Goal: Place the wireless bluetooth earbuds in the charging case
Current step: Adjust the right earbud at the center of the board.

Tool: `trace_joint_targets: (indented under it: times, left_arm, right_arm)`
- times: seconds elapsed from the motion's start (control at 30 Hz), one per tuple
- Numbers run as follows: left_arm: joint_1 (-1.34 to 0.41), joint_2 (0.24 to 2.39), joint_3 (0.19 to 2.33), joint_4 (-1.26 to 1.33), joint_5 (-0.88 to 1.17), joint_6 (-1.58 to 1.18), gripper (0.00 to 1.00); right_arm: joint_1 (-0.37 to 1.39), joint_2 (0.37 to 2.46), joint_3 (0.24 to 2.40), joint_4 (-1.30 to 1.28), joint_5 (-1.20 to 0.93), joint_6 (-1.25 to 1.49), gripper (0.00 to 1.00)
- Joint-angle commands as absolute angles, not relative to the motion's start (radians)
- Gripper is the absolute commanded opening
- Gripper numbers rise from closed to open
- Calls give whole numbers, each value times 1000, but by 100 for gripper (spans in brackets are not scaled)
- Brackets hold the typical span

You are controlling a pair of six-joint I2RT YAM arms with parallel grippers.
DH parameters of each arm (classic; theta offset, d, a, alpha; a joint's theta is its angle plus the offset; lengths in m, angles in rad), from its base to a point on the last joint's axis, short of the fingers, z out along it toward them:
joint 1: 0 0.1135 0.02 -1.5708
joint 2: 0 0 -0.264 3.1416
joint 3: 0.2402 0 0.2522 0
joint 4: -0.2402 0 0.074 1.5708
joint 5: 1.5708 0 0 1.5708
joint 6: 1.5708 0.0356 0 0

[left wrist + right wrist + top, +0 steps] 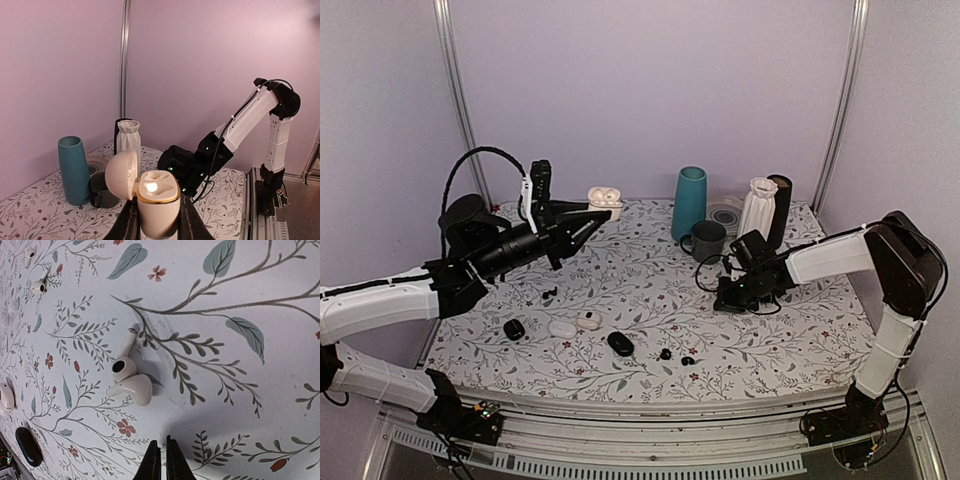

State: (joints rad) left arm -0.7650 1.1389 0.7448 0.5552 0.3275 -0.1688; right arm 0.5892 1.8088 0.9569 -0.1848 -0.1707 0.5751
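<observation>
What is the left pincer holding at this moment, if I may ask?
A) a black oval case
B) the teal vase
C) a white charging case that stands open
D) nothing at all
C: in the left wrist view the left pincer is clamped on the white charging case, which stands open.

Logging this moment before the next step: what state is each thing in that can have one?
white charging case: lid open, upright, gripped by the left tool.
left tool: shut on the white charging case.
right tool: shut, holding nothing.
white earbuds: loose on the table, outside any case.
black earbuds: loose on the table.
black oval case: closed.
</observation>
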Motion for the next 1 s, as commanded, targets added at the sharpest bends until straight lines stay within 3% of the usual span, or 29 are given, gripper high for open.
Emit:
trace_joint_targets:
  times: [0.0,0.17,0.8,0.97]
  left_arm:
    - [-753,1151,760,559,335,-175,0]
    - [-752,1154,762,561,338,-176,0]
    - [-750,1111,726,558,309,-169,0]
    - [-749,1103,718,560,308,-170,0]
  right_arm:
    - [601,1751,955,-149,-180,645,8]
    - [604,1756,968,-63,-229,763,16]
    - [617,1814,949,-24,-215,898,18]
    - [617,1822,947,-27,-192,906,26]
